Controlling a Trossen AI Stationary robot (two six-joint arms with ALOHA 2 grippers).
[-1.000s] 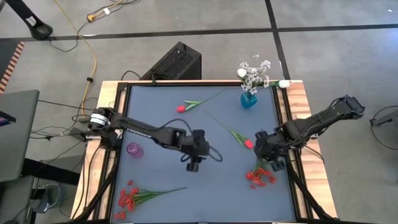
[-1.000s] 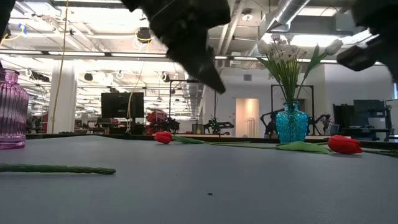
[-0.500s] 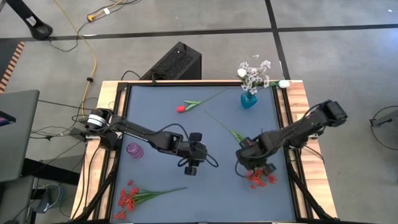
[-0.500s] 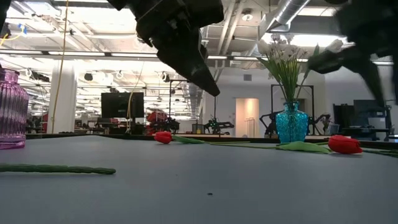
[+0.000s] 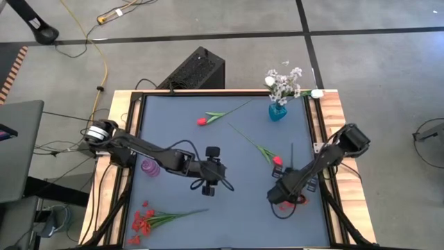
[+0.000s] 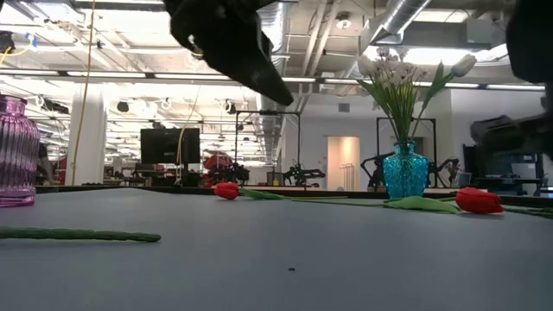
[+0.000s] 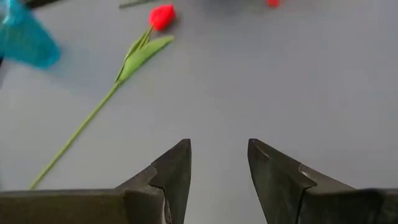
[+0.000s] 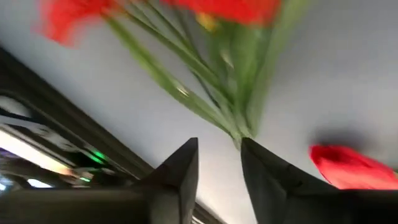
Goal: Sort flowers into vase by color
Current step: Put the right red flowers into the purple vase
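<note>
At the near left corner of the desk [image 5: 229, 232] lies a cluster of small red blossoms [image 5: 142, 222] with its green stem pointing to the right. The right end effector [image 5: 276, 196] is low over the near right part of the desk, just at a second red blossom cluster [image 5: 297, 200]; in the right wrist view its two fingers [image 8: 180, 168] stand a narrow gap apart, with the green stems [image 8: 186, 87] of this cluster just ahead of the tips and nothing visibly between them. The left end effector [image 5: 204, 186] hangs above the middle of the desk, and its fingers [image 7: 174, 168] are moderately open and hold nothing. A purple ribbed vase [image 5: 150, 167] stands at the left side, beside the left arm. A red tulip [image 5: 277, 160] lies right of centre, near the right arm, its stem running away to the far left. Another red tulip [image 5: 202, 121] lies farther away, near the far middle of the desk. At the far right stands a blue vase [image 5: 277, 111] that holds white blossoms [image 5: 284, 82], and a white tulip bud [image 5: 317, 93] leans out over the right edge.
</note>
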